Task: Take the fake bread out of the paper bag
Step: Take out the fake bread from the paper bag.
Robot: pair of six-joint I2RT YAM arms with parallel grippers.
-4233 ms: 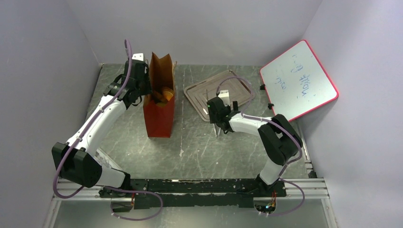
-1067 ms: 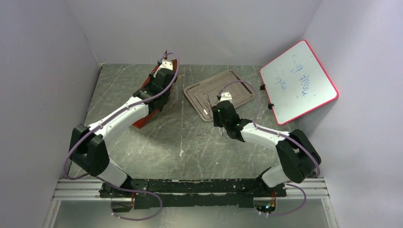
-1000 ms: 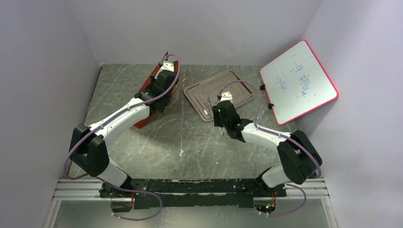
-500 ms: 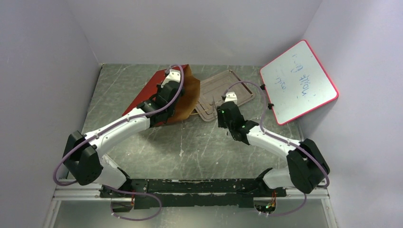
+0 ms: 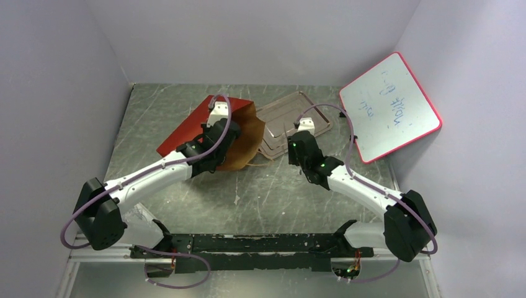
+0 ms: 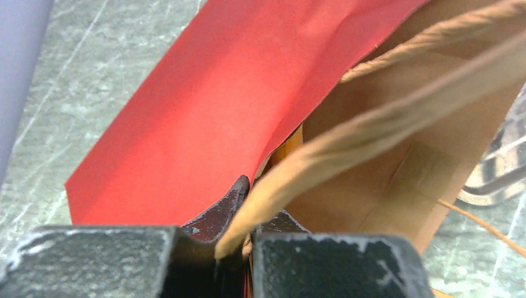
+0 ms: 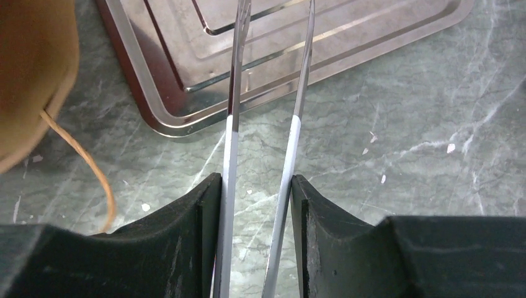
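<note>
The paper bag, red outside and brown inside, lies tipped on its side, and its open mouth faces the tray. My left gripper is shut on the bag's rim, with one finger outside on the red and one inside. A thin orange sliver of the fake bread shows in the bag's fold; the rest is hidden. My right gripper is shut on thin metal tongs that point over the tray's near rim, right of the bag's mouth.
A flat grey metal tray lies behind the bag's mouth, which partly overlaps it. A cord handle trails on the tabletop. A red-framed whiteboard leans at the back right. Walls enclose the table on three sides.
My left arm has swung the bag down and to the right, from leaning to lying with its brown mouth towards the tray. My right arm has shifted slightly right with the tongs.
</note>
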